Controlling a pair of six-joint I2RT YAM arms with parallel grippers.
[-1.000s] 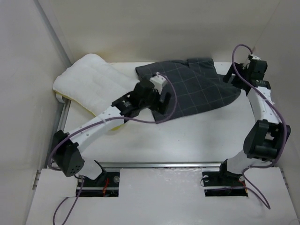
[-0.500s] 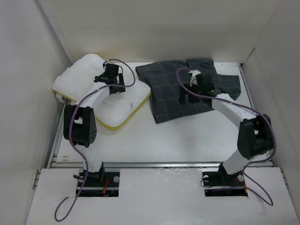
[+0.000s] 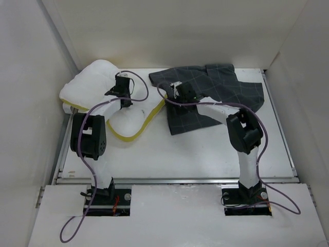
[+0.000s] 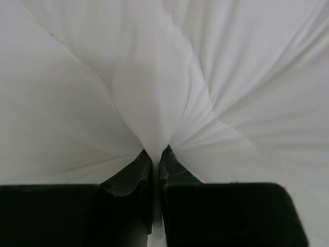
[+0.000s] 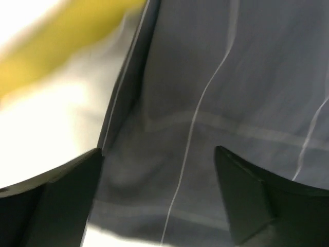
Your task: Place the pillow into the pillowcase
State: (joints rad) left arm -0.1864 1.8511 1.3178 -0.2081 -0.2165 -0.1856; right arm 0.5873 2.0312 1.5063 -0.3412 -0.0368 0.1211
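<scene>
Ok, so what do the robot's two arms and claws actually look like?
The left arm and right arm have white links joined by chunky black joint housings. A purple cable loops along each. The left claw and right claw have plain black fingers.

walls [image 3: 169,31]: plain white, three sides | table [image 3: 205,149]: white top, metal front rail [image 3: 175,180] | light: even

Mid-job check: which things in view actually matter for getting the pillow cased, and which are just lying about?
In the job:
- pillow, a fold pinched in the shut left gripper
- pillowcase, its edge under the open right gripper

Just there:
- table
- enclosure walls
</scene>
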